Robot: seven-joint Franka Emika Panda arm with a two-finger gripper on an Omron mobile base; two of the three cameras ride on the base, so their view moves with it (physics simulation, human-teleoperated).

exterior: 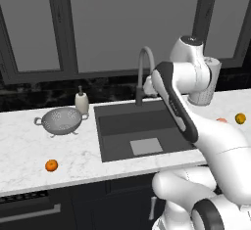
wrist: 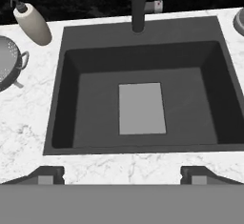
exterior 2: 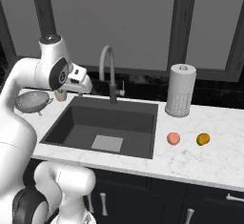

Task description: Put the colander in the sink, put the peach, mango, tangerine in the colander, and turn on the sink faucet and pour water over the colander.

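Pincer [wrist: 122,174] hanging spread wide above the sink [wrist: 76,99], gripping nothing, touching nothing. Sitting below: one dark basin, bare but for its lighter floor patch. Standing behind it: one gooseneck faucet [exterior: 143,70], no water running. Resting on the marble bench [exterior: 29,150] left of the sink: one colander [exterior: 61,120], upright, just beside one soap bottle [exterior: 81,101]; one tangerine [exterior: 51,165] lying nearer the front edge. Lying right of the sink: one peach [exterior 2: 173,138] and one mango [exterior 2: 203,139], close together, one grey perforated canister [exterior 2: 181,90] standing behind them.
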